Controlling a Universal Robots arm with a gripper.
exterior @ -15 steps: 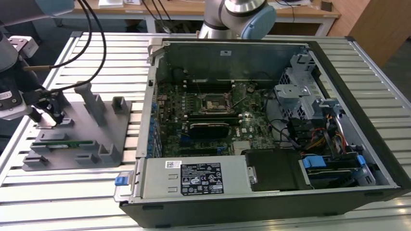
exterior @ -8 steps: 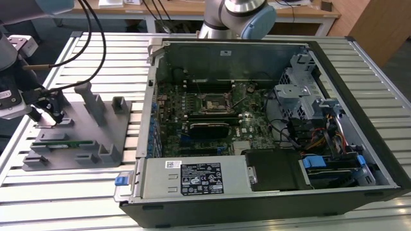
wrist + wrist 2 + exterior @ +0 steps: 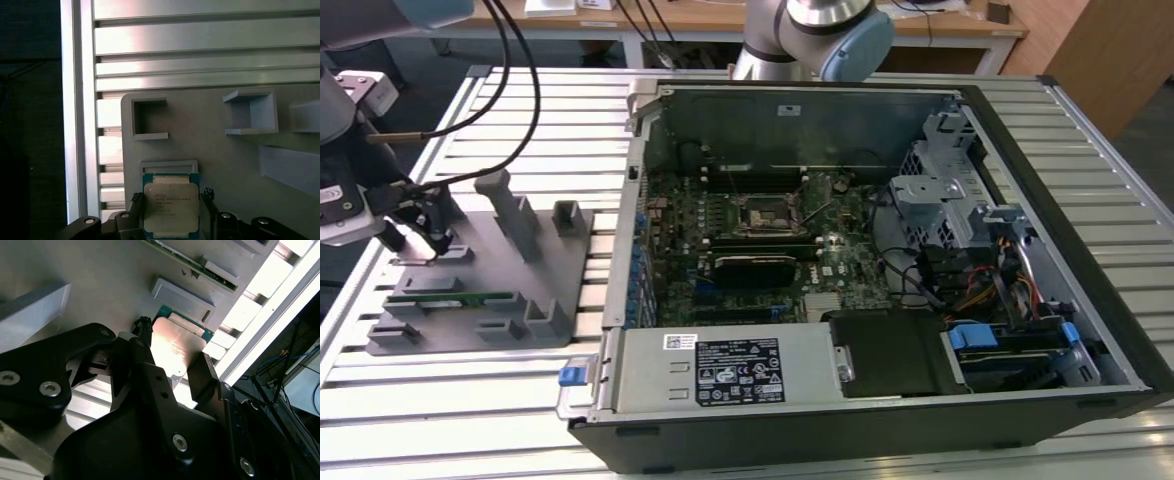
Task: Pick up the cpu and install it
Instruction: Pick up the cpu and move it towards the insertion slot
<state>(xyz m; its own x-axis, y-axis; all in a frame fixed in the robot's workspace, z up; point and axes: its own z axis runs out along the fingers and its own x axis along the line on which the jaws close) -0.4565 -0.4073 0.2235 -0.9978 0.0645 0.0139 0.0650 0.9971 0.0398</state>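
Note:
The cpu (image 3: 170,210), a small square chip with a silver top plate and a green rim, lies on the grey plastic tray (image 3: 480,290) beside a low raised bracket (image 3: 168,165). My gripper (image 3: 171,199) is down over it at the exterior view's left (image 3: 416,243). One black finger presses each of two opposite edges of the cpu (image 3: 176,342), so the gripper (image 3: 172,354) is shut on it. The chip looks level with the tray surface. The motherboard's socket (image 3: 761,212) sits inside the open computer case (image 3: 854,250).
Upright grey blocks (image 3: 507,210) stand on the tray close to my gripper. A long green memory stick (image 3: 434,297) lies in the tray's near part. The tray and case rest on a slatted metal table (image 3: 534,110). A power supply (image 3: 720,368) fills the case's near corner.

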